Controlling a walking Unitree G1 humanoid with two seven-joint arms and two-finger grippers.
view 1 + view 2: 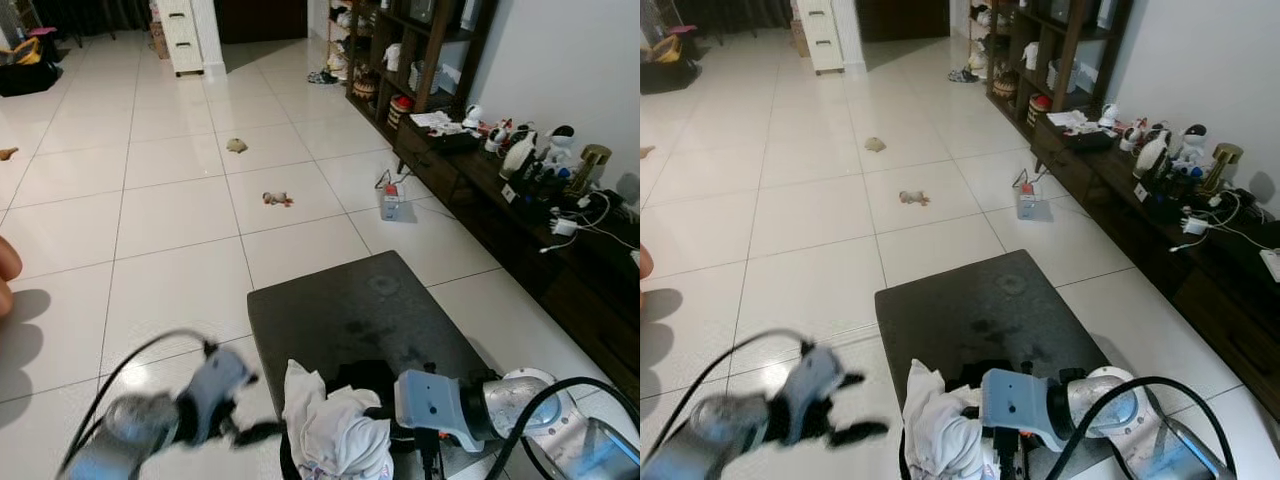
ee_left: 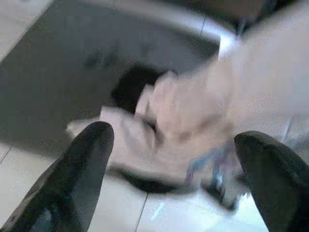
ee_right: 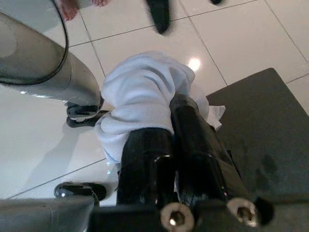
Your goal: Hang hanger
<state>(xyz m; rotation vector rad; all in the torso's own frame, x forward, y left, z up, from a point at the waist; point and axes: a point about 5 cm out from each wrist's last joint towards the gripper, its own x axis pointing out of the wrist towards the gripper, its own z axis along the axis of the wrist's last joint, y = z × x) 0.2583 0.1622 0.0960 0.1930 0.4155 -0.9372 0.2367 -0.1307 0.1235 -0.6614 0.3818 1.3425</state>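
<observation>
A white cloth (image 1: 330,425) hangs from my right gripper above the near edge of a dark table (image 1: 350,300) on the tiled floor. My right gripper (image 3: 166,118) reaches into the cloth from the right, its two black fingers (image 3: 193,140) pressed together with their tips buried in the white fabric. My left gripper (image 1: 255,432) hovers blurred just left of the cloth, and in the left wrist view its fingers (image 2: 82,169) stand wide apart with nothing between them. I cannot make out a hanger.
A low dark cabinet (image 1: 520,190) crowded with toys and cables runs along the right wall. A small object (image 1: 390,203) and two scraps (image 1: 277,198) lie on the tiles beyond the table. A person's foot (image 1: 5,265) shows at the left edge.
</observation>
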